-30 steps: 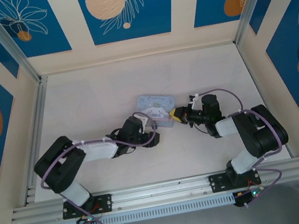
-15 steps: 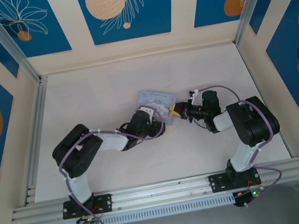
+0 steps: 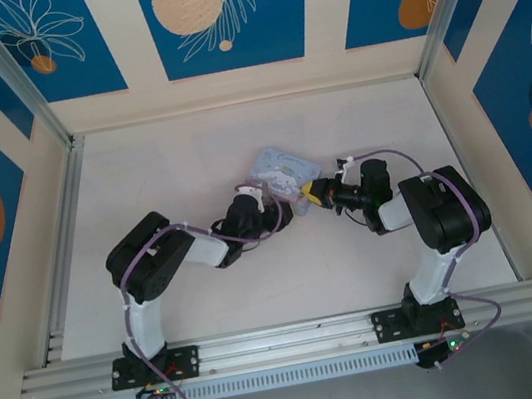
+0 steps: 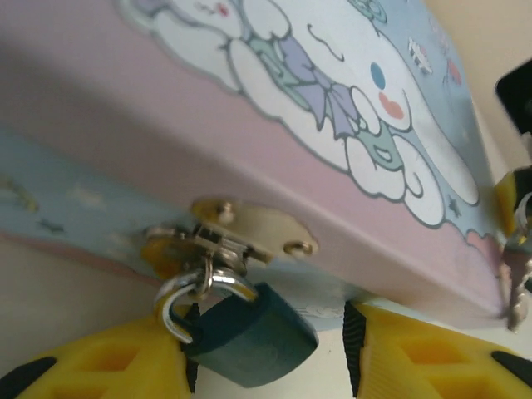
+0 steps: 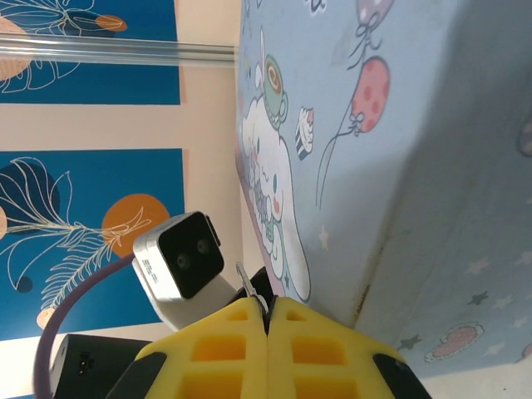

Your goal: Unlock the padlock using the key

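1. Left gripper first: its yellow fingers stand apart on either side of the padlock and are not pinching it. The left finger looks to be touching the lock body, and a gap shows on the right side.
2. The padlock hangs by its silver shackle from the brass hasp on the wall of the cartoon tin. From above, the tin sits near the middle of the counter, well away from every edge, with both grippers close against it.
3. The right gripper is pressed together on the key. A thin sliver of metal pokes out past the pads, just beside the tin's wall. From the left wrist camera, what I take for the key shows at the right edge, well apart from the lock.
4. My read is that the lock is not yet steadied. I cannot see the keyhole from any camera.
5. A loose lock swings on the hasp, so a key pushed at it would likely shove it aside rather than enter. Closing the left gripper off-centre could squeeze the lock out or twist it.
6. The key is held by a small pinch. Any sideways touch on the tin or lock may turn it in the pads or drop it.
7. The tin is unclamped, so a push could slide it across the counter. The two grippers are also near enough to knock together.
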Robot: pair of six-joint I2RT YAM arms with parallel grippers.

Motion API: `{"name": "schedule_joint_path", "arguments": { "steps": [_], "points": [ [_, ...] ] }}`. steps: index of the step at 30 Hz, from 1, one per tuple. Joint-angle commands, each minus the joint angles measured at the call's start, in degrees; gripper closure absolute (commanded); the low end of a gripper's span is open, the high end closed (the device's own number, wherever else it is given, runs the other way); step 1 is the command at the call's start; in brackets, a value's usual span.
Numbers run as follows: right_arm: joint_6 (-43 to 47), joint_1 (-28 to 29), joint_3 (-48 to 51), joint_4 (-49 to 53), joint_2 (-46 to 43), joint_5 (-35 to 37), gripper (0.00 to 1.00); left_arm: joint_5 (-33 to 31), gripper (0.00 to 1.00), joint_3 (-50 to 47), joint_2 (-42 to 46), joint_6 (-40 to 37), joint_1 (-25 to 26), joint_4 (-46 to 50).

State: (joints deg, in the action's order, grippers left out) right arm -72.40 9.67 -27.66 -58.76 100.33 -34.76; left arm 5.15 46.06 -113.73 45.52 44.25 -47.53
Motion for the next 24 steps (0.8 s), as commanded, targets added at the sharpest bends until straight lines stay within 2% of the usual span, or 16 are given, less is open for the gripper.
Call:
{"name": "schedule_joint_path", "arguments": {
  "steps": [1, 6, 13, 18, 24],
  "points": [
    [-0.4, 0.0, -0.2, 1.3, 0.6, -1.4, 1.00, 3.0, 0.52, -2.3, -2.9, 7.1, -0.5, -9.1],
    [-0.3, -0.1, -0.2, 1.6, 0.3, -1.3, 1.00, 3.0, 0.55, -4.3, -2.8, 9.7, -0.8, -13.4],
    [-0.4, 0.2, -0.2, 1.6, 0.3, -1.2, 1.00, 1.8, 0.49, -4.9, -4.0, 12.8, -1.3, -17.2],
    [-0.4, 0.2, -0.2, 1.8, 0.4, -1.1, 1.00, 2.5, 0.52, -5.2, -6.1, 16.0, -1.6, -22.9],
    [-0.5, 0.3, -0.5, 2.1, 0.3, -1.1, 1.00, 0.5, 0.55, -7.6, -4.0, 17.6, -1.6, -26.1]
  ]
}}
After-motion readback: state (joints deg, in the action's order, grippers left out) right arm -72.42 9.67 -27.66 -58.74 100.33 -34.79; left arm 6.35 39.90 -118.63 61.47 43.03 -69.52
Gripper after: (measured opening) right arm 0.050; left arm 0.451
